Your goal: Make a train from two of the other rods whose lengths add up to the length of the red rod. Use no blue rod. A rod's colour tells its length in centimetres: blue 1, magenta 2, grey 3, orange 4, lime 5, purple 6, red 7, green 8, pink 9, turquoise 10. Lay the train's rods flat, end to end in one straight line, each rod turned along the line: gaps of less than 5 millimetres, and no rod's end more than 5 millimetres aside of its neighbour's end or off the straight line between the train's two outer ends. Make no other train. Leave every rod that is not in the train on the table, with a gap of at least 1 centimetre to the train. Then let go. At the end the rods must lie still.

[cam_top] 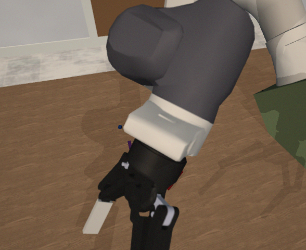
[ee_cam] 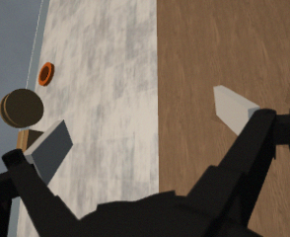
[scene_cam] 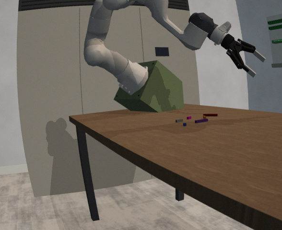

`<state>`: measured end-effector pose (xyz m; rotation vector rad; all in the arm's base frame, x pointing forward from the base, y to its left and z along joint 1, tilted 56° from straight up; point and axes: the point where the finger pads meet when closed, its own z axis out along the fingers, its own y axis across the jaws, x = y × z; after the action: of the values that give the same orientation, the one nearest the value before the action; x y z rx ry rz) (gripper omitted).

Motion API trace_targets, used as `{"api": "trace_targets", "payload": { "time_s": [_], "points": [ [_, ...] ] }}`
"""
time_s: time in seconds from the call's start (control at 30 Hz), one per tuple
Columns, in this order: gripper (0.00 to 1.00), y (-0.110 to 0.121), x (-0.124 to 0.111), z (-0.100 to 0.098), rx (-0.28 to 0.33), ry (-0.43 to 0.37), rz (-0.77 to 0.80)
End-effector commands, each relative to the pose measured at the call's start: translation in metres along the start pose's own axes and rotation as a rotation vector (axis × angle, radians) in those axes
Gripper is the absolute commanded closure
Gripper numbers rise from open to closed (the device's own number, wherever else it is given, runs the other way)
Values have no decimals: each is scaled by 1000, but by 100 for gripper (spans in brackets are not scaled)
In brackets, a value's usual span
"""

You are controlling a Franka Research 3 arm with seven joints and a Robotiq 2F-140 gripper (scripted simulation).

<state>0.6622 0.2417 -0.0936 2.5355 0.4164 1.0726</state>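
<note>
In the exterior view several rods lie close together on the wooden table: a red rod point(scene_cam: 210, 114), an orange rod point(scene_cam: 204, 116) just in front of its left end, a purple rod point(scene_cam: 201, 120), a magenta rod point(scene_cam: 188, 117), a grey rod point(scene_cam: 179, 120) and a small blue rod point(scene_cam: 184, 124). My gripper point(scene_cam: 256, 64) is open and empty, high above the table and to the right of the rods. In the top view the arm hides most rods; the blue rod point(cam_top: 119, 126), a bit of the purple rod point(cam_top: 129, 144) and a sliver of the red rod point(cam_top: 171, 185) show. The wrist view shows my open fingers, the table and the floor.
The green robot base point(scene_cam: 152, 87) stands on the table's far left side, behind the rods. The table edge point(ee_cam: 158, 99) runs through the wrist view, with the floor beyond it.
</note>
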Motion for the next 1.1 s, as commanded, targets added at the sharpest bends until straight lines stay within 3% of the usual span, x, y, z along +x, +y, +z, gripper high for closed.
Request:
{"api": "trace_targets", "payload": {
  "time_s": [0.0,0.1,0.97,1.07],
  "points": [
    [0,-1,-2,0,1,-4,-14],
    [0,7,-3,-1,-18,-11,-74],
    [0,7,-3,-1,-18,-11,-74],
    [0,16,-4,-1,-38,-21,-141]
  ]
}}
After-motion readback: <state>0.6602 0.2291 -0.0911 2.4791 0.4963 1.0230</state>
